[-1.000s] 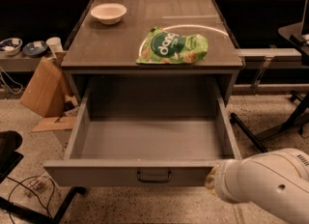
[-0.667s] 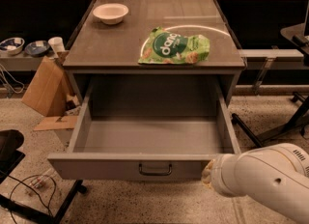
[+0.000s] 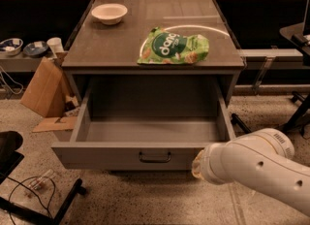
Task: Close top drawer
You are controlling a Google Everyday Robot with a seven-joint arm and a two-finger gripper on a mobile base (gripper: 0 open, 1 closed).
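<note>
The top drawer (image 3: 126, 157) is a wide, deep grey drawer pulled well out of the cabinet, empty inside, with a small dark bail handle (image 3: 155, 157) at the centre of its front panel. My white arm (image 3: 256, 168) comes in from the lower right. Its end sits against the right part of the drawer front. The gripper itself is hidden behind the arm's wrist.
On the cabinet top (image 3: 145, 49) lie a green snack bag (image 3: 174, 48) and a white bowl (image 3: 109, 13). A cardboard box (image 3: 43, 88) leans at the left. A dark chair base and cables (image 3: 29, 190) lie at lower left. Black stands (image 3: 298, 112) are at right.
The drawer front sits a little farther back and shows less open depth than before. My arm has moved forward and left along the drawer front.
</note>
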